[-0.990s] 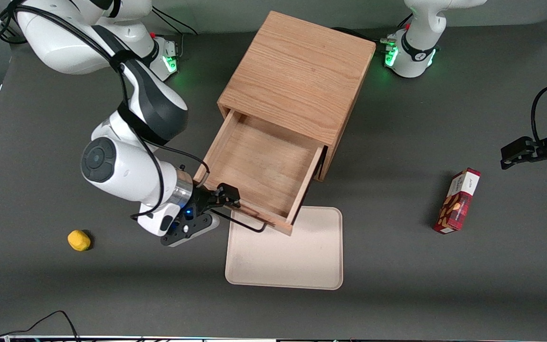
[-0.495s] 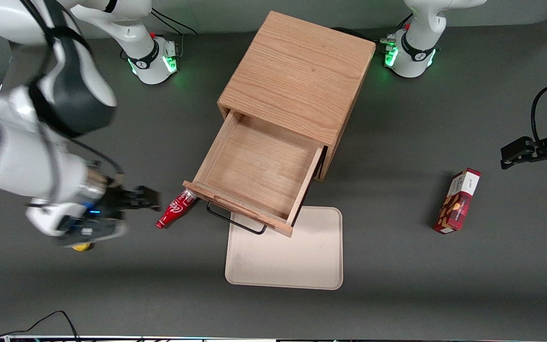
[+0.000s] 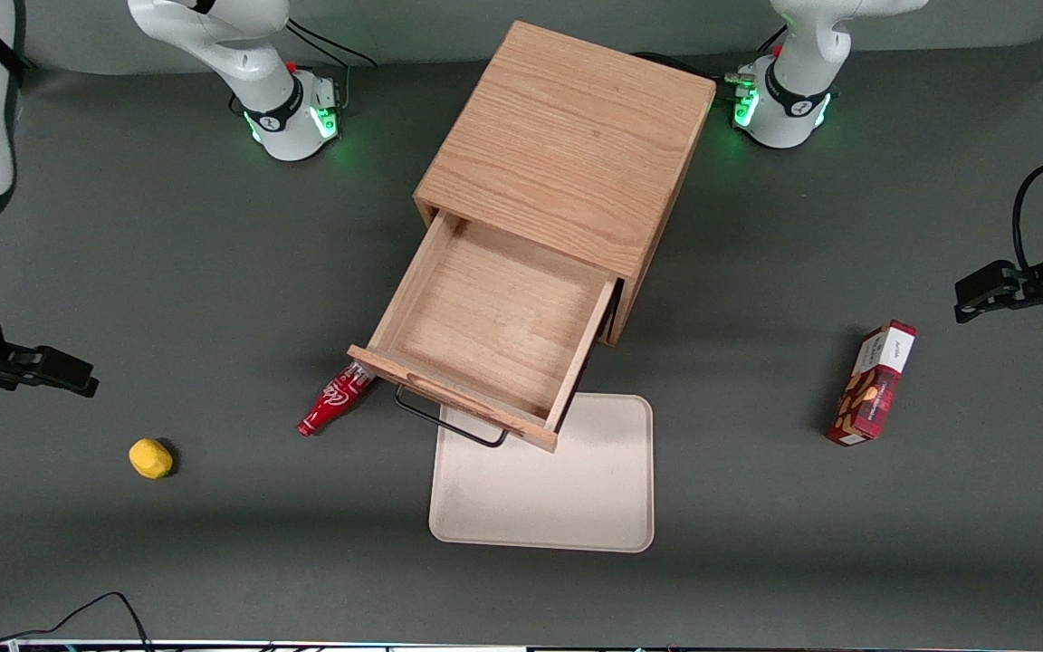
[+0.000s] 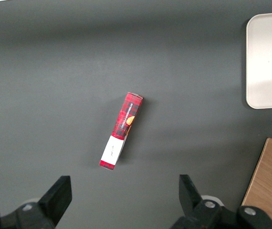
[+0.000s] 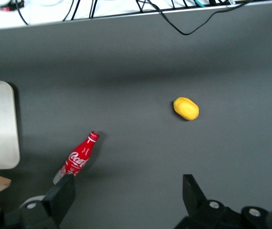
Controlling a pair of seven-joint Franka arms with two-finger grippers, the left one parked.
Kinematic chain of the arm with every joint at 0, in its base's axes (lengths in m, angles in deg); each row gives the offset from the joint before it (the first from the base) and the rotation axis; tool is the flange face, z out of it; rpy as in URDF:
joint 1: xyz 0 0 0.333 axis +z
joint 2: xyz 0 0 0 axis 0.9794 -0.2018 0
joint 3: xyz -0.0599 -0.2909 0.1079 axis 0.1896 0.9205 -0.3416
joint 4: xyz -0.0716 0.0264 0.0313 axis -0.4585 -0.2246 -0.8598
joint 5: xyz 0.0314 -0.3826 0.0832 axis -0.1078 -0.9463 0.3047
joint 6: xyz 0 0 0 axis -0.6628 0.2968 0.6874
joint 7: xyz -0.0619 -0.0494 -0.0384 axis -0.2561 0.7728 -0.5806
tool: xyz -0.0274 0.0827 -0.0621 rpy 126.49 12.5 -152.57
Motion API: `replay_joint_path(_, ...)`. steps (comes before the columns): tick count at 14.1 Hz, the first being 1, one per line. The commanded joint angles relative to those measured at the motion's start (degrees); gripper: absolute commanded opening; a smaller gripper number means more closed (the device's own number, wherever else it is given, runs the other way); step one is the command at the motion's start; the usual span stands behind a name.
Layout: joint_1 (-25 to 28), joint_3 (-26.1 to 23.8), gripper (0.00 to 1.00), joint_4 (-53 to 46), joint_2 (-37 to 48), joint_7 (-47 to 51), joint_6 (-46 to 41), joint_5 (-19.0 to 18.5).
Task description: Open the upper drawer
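The upper drawer (image 3: 494,340) is pulled well out of the oak cabinet (image 3: 567,145), its bare wood floor showing w/ nothing inside; its thin black wire handle (image 3: 449,421) juts from the drawer front toward the front camera, free, nothing on it; the drawer's front edge overhangs the cream tray (image 3: 576,507), which lies flat on the grey table (image 3: 757,543) just in front of the cabinet & nearer the camera; a small red cola bottle (image 3: 333,404) lies on its side on the table, its base end right by the drawer front's corner at the working arm's side, cap end pointing away from the cabinet; a yellow lemon-like fruit (image 3: 150,457) sits well apart from the cabinet, toward the working arm's end of the table, a bit nearer the camera than the bottle; a red snack box (image 3: 873,382) lies well apart from the cabinet toward the parked arm's end; the gripper (image 3: 51,371) hangs far from the cabinet at the working arm's end, above the table, well clear of the handle; in the wrist view its fingers (image 5: 62,195) stand spread wide w/ nothing betw. them.
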Motion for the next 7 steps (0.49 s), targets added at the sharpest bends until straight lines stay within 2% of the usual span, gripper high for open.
replay_joint_path(1,0.71,3.65,1.0,13.39,9.97,0.74,6.86,3.0)
replay_joint_path(4,0.79,3.83,1.0,22.57,16.76,0.65,11.11,3.0)
replay_joint_path(7,1.23,3.83,1.0,18.11,15.11,0.21,6.99,2.48)
